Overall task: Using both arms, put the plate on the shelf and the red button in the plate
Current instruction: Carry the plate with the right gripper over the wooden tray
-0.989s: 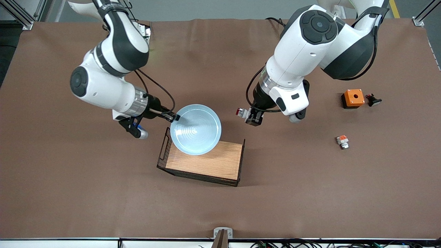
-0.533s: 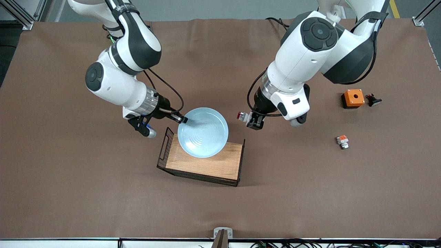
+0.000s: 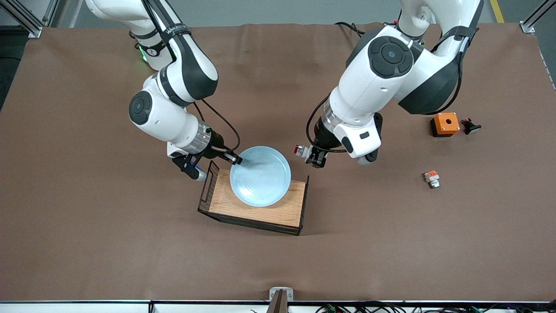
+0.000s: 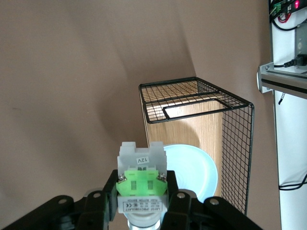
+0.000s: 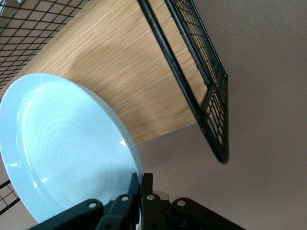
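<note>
My right gripper (image 3: 236,159) is shut on the rim of the pale light-blue plate (image 3: 260,176) and holds it over the wooden tray (image 3: 226,204), above the half toward the robots. In the right wrist view the gripper (image 5: 142,181) pinches the plate's (image 5: 62,153) edge above the tray's wood floor (image 5: 120,72). My left gripper (image 3: 315,157) is shut on the red button (image 3: 302,151), over the table beside the tray's corner. In the left wrist view the gripper (image 4: 142,188) clamps the button (image 4: 142,201) by its green patch, with the tray (image 4: 196,110) and the plate (image 4: 192,167) below.
The tray has black wire-mesh end walls (image 3: 207,189). Toward the left arm's end of the table lie an orange box with a hole (image 3: 445,124), a small black piece (image 3: 471,126) beside it, and a grey piece with an orange patch (image 3: 431,178).
My right arm has carried the plate toward the left arm's end, from over the tray's corner to more fully over the tray. My left gripper with the button has shifted slightly toward the tray.
</note>
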Robot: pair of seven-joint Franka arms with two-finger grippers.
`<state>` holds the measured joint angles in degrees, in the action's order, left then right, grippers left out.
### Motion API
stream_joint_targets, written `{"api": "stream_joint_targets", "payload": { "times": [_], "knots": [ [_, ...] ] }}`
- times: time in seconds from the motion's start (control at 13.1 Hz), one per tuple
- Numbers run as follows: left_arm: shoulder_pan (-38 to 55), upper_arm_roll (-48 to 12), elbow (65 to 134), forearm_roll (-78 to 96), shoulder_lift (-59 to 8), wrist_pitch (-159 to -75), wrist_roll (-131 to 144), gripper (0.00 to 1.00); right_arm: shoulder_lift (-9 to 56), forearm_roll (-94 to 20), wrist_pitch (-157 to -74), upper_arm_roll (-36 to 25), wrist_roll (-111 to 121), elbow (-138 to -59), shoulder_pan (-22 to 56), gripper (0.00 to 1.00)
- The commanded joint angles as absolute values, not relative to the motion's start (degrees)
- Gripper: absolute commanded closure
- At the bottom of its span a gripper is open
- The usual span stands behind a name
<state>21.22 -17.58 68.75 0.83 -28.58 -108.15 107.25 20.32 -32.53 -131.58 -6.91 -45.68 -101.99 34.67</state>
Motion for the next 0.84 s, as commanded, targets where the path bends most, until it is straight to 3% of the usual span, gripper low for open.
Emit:
{"api": "stream_joint_targets", "payload": {
  "times": [0.0,0.76],
  "knots": [
    [23.2,-17.0,66.8,0.7,-30.9,-108.6,107.7,1.00,21.8,-33.2,-133.8,-7.4,-45.4,-102.0,35.2,0.99],
    [25.4,-17.3,66.6,1.1,-34.5,-110.8,107.7,1.00,24.4,-33.4,-136.6,-7.4,-45.4,-101.5,35.2,0.97]
  ]
}}
